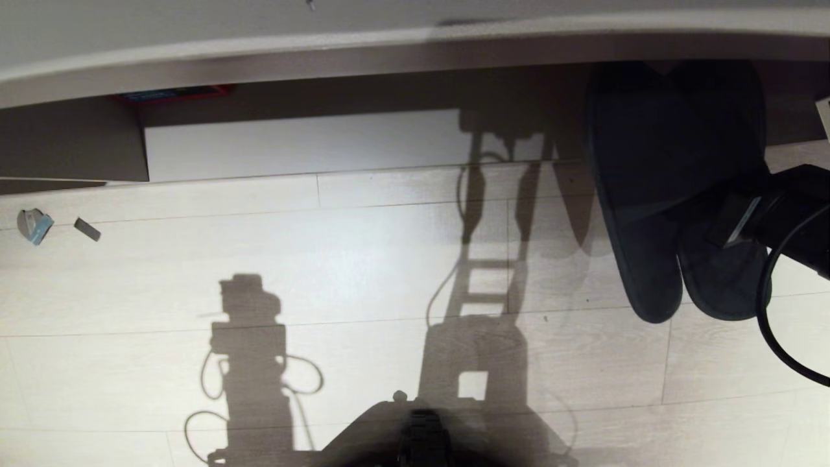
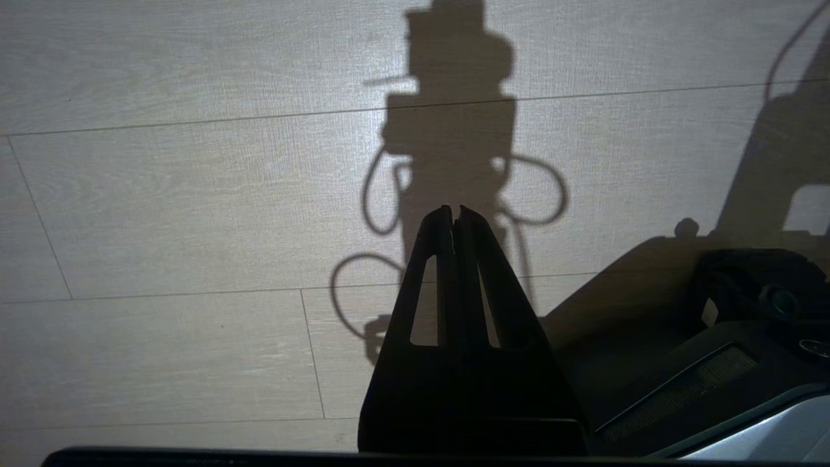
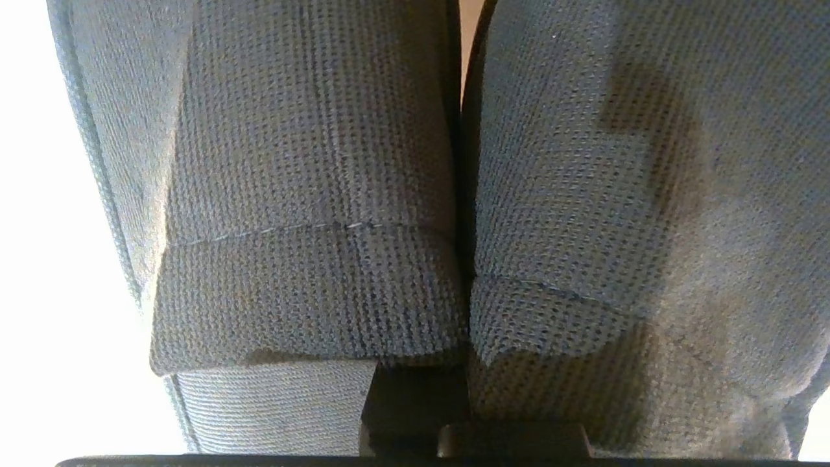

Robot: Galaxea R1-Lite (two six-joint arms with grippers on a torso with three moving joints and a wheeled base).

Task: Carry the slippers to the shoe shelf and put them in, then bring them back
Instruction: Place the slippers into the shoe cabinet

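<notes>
Presently catalogued: slippers (image 1: pixel 674 188), one pair, dark blue-grey knit fabric, at three o'clock in the head view, toes reaching into the shadowed shoe shelf (image 1: pixel 788 113) under the desk-top (image 1: pixel 259 58). Right gripper (image 1: pixel 736 224) clamped on both slippers where their inner edges meet. Handling, judged: light, soft, floppy; best held at the doubled cuffs. Left gripper (image 2: pixel 454 217) parked over the floor (image 2: pixel 194 194), fingers together, empty. Markings: none legible; a red-edged label (image 1: pixel 172 94) at ten o'clock, unreadable.
</notes>
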